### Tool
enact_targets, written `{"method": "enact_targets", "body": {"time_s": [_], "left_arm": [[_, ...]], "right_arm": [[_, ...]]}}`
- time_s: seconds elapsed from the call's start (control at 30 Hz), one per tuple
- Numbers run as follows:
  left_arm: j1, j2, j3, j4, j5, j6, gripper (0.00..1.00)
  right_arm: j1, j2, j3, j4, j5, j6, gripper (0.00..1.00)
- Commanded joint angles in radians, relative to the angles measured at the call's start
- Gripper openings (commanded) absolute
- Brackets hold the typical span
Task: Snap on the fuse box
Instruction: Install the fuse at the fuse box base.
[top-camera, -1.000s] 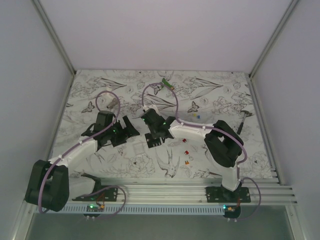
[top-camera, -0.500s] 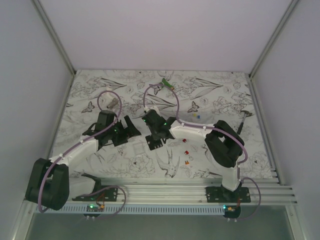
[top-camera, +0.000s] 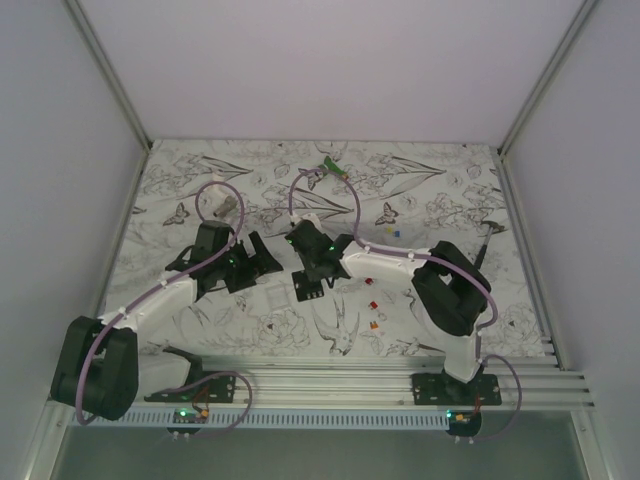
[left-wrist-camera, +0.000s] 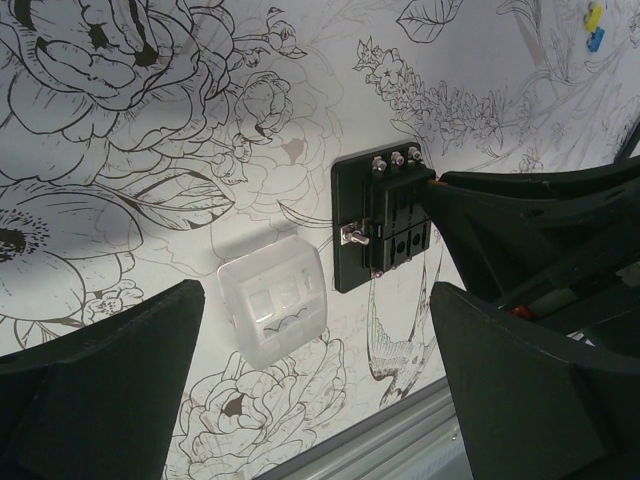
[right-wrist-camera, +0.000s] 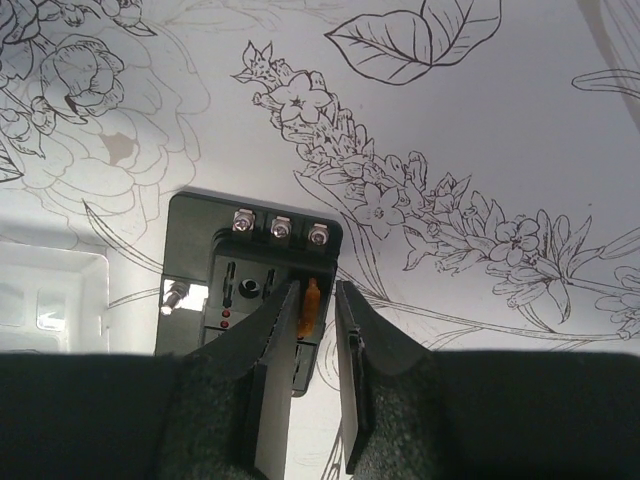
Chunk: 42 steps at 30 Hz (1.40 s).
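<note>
**Q:** Where is the fuse box?

**A:** The fuse box (left-wrist-camera: 385, 220) lies flat on the flower-printed table (left-wrist-camera: 150, 150), about mid-table, between my two arms. It is a black square with its slots facing up and three screws along one edge.

**Q:** What is closest to it?

**A:** My right gripper (right-wrist-camera: 315, 290) is directly over it with its jaws narrow. An orange fuse (right-wrist-camera: 311, 308) stands between the fingertips, above a slot. I cannot tell whether the fingers pinch it or only flank it. Just beside the box, not touching it, lies a clear cover (left-wrist-camera: 272, 310).

**Q:** And your left arm?

**A:** My left gripper (left-wrist-camera: 315, 340) hangs above that cover, jaws wide, holding nothing.

**Q:** How far along is the job?

**A:** As I judge it, the main step is not done. The cover is off the box and nothing is snapped together. What seems left is to settle the orange fuse, lift the cover, line it up over the box and press it home. A few loose fuses (top-camera: 372, 303) lie further to my right on the table.
</note>
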Motion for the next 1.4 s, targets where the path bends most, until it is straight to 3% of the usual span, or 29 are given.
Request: {"method": "enact_targets", "body": {"time_s": [0.0, 0.6, 0.93, 1.2, 1.37], "left_arm": [[-0.004, 0.004, 0.017, 0.007, 0.019, -0.008, 0.99], [-0.005, 0.006, 0.017, 0.008, 0.021, -0.008, 1.00], [-0.005, 0.005, 0.018, 0.008, 0.021, -0.008, 0.99], [-0.006, 0.005, 0.018, 0.007, 0.022, -0.008, 0.99], [-0.007, 0.005, 0.018, 0.007, 0.020, -0.008, 0.99]], "right_arm": [[0.001, -0.041, -0.008, -0.018, 0.005, 0.024, 0.27], [0.001, -0.071, -0.005, -0.022, 0.011, 0.067, 0.31], [0.001, -0.047, 0.008, -0.053, 0.003, 0.095, 0.18], [0.001, -0.017, 0.019, -0.089, -0.001, 0.117, 0.00], [0.001, 0.009, -0.003, -0.101, -0.005, 0.112, 0.00]]}}
